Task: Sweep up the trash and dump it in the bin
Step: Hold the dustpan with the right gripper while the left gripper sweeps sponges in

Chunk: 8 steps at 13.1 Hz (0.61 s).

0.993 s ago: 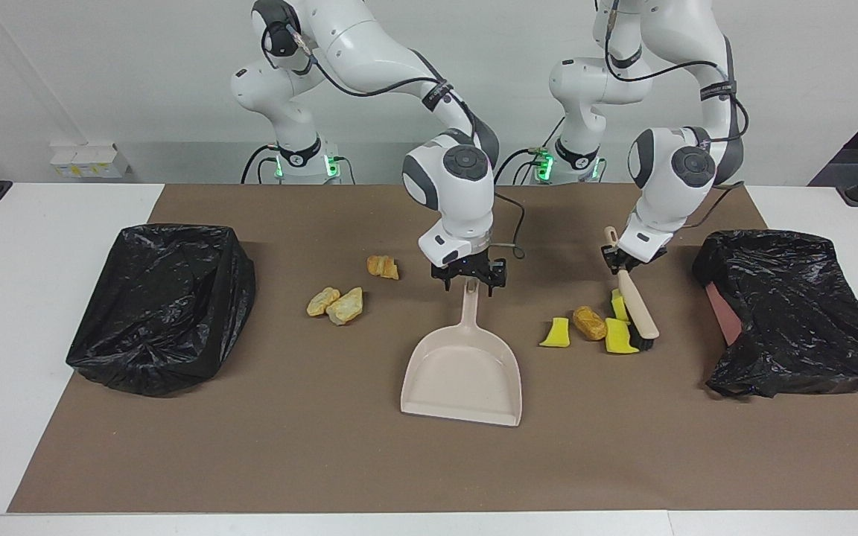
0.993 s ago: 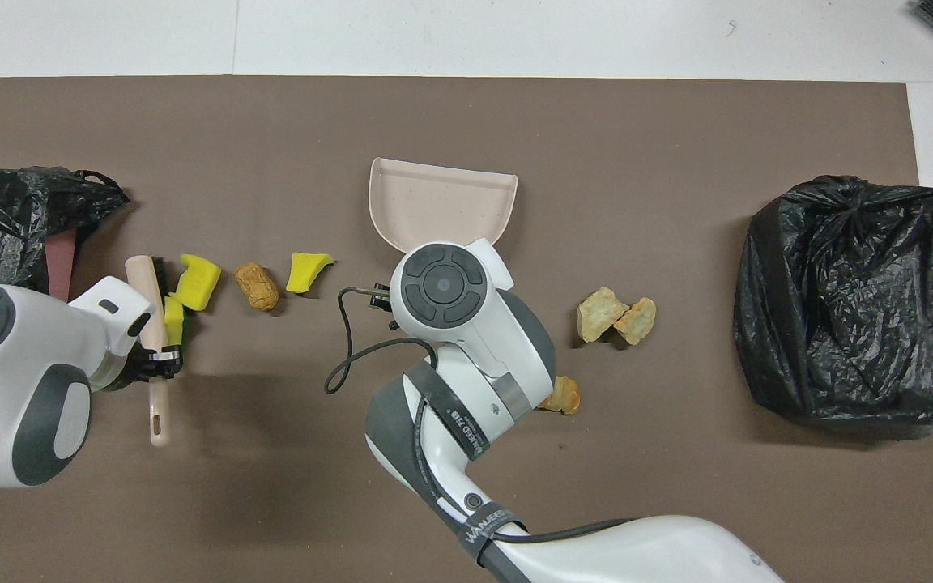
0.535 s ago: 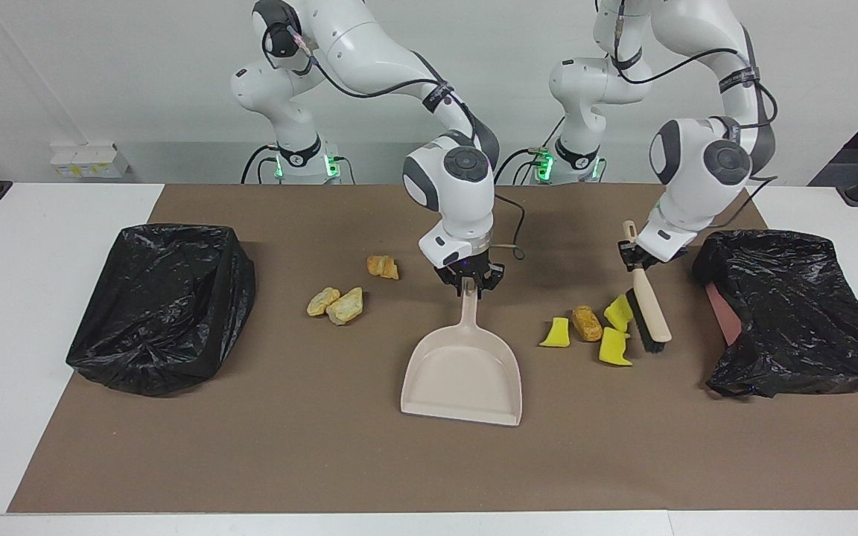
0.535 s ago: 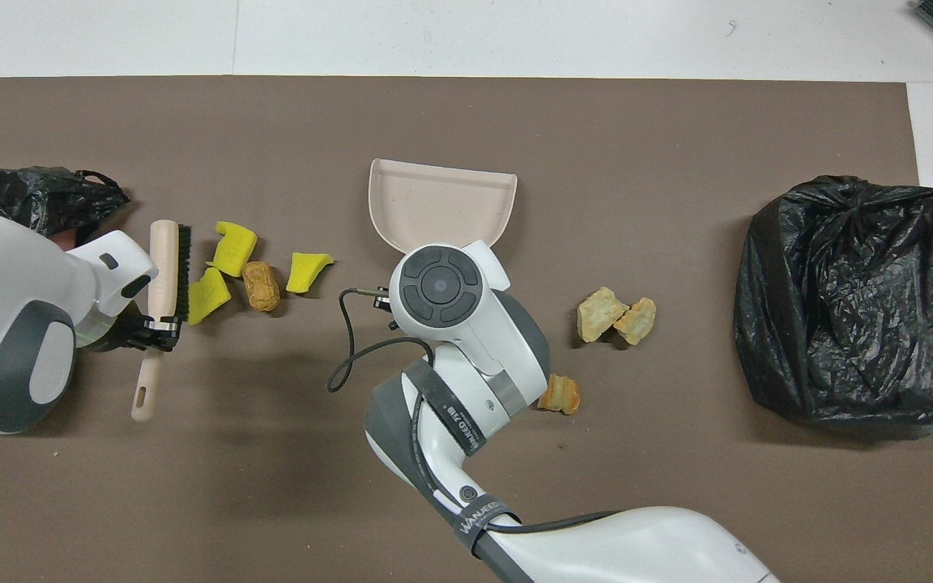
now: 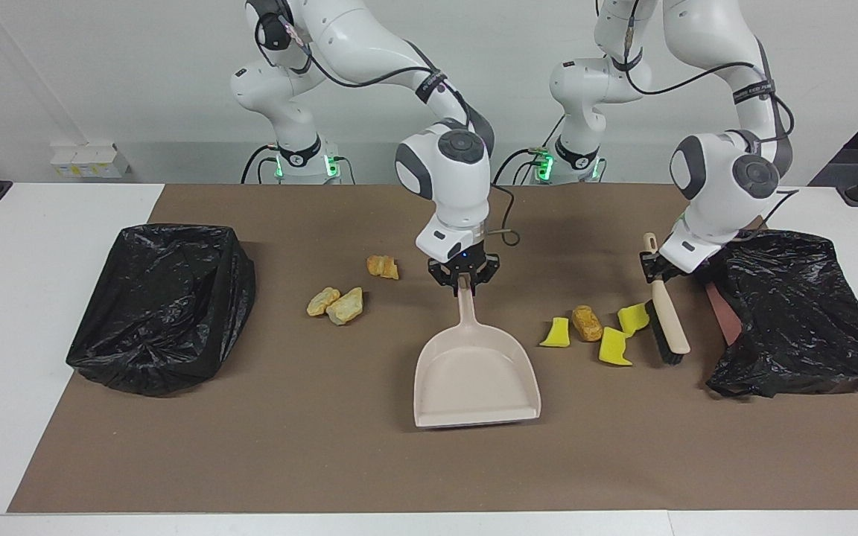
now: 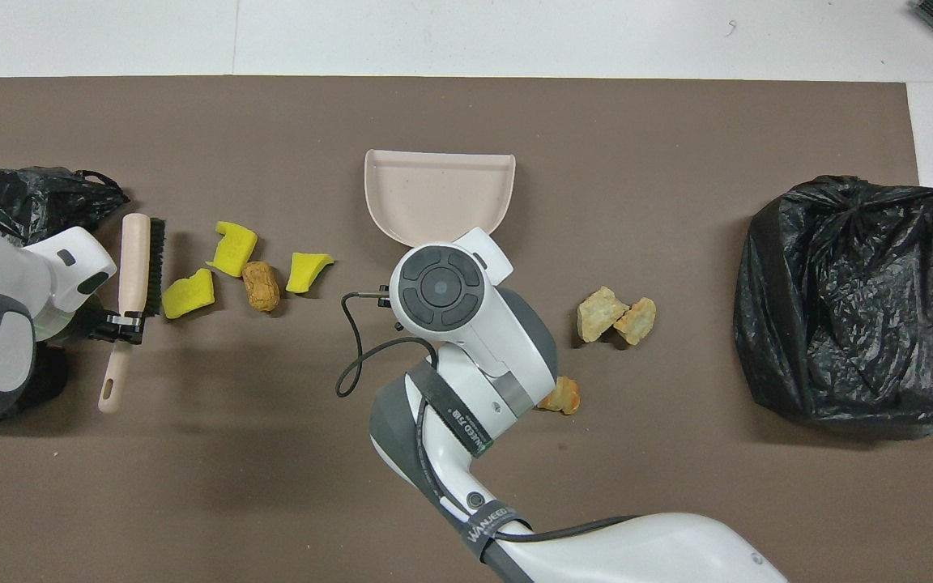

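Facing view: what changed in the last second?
The right gripper closed its fingers on the dustpan handle and swung the pan slightly toward the left arm's end. The left gripper, holding the brush, drew it off the two yellow sponge pieces toward the nearby bin, shifting them. Unchanged: third sponge piece, bread lumps, other bin.

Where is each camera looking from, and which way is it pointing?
Facing view: high across the table, looking at the robots; both arms show almost whole, right tool gripping the dustpan, left tool gripping the brush.
Overhead view: high above the robots' end, looking steeply down; only the arms' front parts show, over the brown mat.
Both share: dustpan, brush, yellow sponge pieces, bread lumps, two black bins, turned half around.
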Each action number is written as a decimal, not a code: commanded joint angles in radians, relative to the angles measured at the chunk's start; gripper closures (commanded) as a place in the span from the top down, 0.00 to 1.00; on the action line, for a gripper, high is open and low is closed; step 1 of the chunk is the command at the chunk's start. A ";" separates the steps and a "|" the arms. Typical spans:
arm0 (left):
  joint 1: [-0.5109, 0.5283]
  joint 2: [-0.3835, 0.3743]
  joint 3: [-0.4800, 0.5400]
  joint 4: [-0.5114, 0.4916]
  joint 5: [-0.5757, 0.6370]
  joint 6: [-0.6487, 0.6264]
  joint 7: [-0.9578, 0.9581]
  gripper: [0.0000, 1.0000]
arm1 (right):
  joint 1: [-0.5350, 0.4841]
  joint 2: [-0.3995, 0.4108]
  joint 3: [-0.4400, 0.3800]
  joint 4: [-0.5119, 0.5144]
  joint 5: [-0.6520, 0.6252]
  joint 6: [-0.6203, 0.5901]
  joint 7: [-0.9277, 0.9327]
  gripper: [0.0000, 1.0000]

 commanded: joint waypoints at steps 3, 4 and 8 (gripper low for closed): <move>-0.061 0.015 0.000 -0.004 -0.060 0.019 0.004 0.00 | -0.048 -0.191 0.012 -0.118 0.001 -0.171 -0.504 0.00; -0.080 0.013 -0.001 -0.004 -0.080 0.013 0.003 0.00 | -0.051 -0.199 0.012 -0.120 0.001 -0.225 -0.622 0.00; -0.128 -0.002 0.000 -0.032 -0.096 0.008 0.003 0.00 | -0.097 -0.242 0.011 -0.238 0.052 -0.235 -1.123 0.00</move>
